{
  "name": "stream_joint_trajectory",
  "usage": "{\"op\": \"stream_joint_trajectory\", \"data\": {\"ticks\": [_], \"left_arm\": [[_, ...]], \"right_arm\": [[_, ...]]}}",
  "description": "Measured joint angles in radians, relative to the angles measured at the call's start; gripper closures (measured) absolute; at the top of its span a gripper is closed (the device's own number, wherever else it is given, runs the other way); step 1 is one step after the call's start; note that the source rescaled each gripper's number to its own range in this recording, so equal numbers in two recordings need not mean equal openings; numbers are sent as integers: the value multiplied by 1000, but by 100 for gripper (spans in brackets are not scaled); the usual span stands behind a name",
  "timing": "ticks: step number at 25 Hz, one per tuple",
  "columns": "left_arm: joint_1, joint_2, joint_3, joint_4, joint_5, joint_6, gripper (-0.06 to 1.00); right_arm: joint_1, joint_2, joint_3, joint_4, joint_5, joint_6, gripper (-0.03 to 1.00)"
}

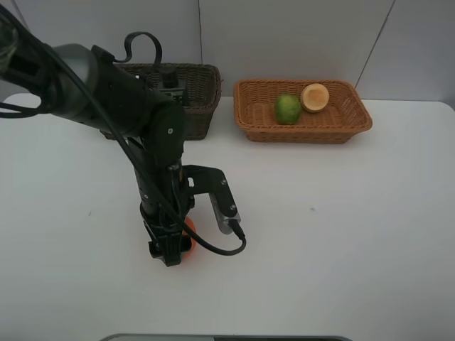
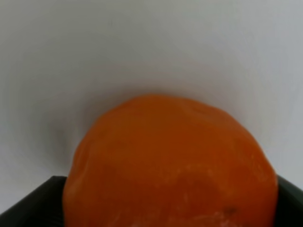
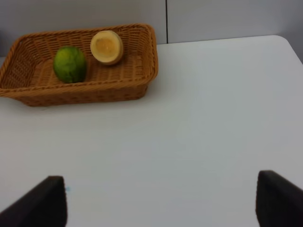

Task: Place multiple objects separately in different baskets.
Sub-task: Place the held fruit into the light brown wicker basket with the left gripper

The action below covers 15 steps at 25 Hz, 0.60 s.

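Orange fruit [image 2: 170,163] sits between the left gripper's [image 1: 170,245] spread jaws at seven o'clock; next, squeeze, then lift toward the tan basket [image 1: 249,114] at one o'clock. Right gripper [image 3: 161,208] waits spread, holding nothing.

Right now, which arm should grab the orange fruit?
Left. Its gripper is down over the orange fruit, fingers either side. The right gripper faces bare table.

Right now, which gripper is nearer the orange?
Left. The left gripper is down at the orange near the table's front, its jaws on either side of it. The right gripper isn't in the overhead view; its wrist camera shows no orange, only the tan basket ahead.
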Motion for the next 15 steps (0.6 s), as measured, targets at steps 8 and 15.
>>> {"op": "stream_joint_trajectory", "data": {"ticks": [8, 15], "left_arm": [[0, 0, 0, 5, 0, 1, 4], [0, 0, 0, 6, 1, 3, 4]], "right_arm": [[0, 0, 0, 0, 0, 0, 28], [0, 0, 0, 0, 0, 0, 28]]}}
